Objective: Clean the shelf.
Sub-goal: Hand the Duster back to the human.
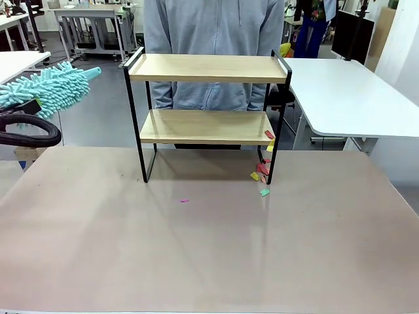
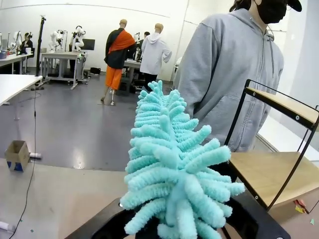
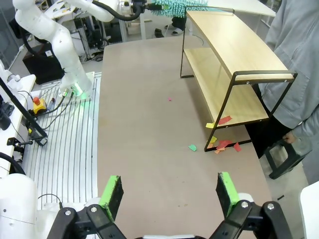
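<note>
The shelf (image 1: 206,68) stands at the far middle of the brown table (image 1: 196,248), two light wood boards in a thin black frame. Coloured paper scraps (image 1: 262,171) lie by its right front leg, and one red scrap (image 1: 269,134) rests at the lower board's right end. A fluffy teal duster (image 1: 46,88) hovers left of the shelf, level with the top board. In the left wrist view my left gripper (image 2: 174,226) is shut on the duster (image 2: 172,164), with the shelf (image 2: 279,172) to its right. My right gripper (image 3: 169,193) hangs open high above the table's near side, holding nothing.
A person in a grey hoodie (image 1: 213,26) stands right behind the shelf. A pink scrap (image 1: 184,200) and a green one (image 1: 264,192) lie on the table in front of it. White tables (image 1: 347,98) stand to the right and far left.
</note>
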Motion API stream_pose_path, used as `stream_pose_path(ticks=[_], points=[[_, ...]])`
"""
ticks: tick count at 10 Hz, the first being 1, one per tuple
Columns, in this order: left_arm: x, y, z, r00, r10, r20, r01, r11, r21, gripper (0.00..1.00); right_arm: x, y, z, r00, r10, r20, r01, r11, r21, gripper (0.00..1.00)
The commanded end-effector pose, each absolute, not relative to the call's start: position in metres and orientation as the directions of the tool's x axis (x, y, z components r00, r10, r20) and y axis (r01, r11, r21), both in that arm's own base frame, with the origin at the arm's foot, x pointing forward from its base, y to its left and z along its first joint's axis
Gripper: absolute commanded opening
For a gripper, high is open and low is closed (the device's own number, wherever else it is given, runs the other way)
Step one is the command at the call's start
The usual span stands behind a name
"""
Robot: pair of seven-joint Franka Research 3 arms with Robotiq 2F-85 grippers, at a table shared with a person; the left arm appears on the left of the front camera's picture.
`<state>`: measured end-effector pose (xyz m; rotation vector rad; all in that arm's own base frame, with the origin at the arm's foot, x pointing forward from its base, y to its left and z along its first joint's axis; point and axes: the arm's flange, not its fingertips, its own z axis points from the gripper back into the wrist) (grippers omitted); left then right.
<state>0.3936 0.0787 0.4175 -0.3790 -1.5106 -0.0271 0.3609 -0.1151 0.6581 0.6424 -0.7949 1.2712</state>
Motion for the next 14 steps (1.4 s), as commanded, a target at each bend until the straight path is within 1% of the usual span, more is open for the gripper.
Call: stream_pose_path(ticks=[1,14], points=[[0.3938,0.0805,0.4194,0.062,0.203,0.977,0.250,0.945,-0.212,0.18,0.3594,-0.1151,0.6604,0.100,0.575,0.812,-0.982,0.189,-0.013,1.00],[0.3938,0.0805,0.4194,0.062,0.203,0.977,0.250,0.945,-0.212,0.18,0.3594,-0.1151,0.6604,0.100,0.575,0.812,-0.982,0.189,-0.013,1.00]])
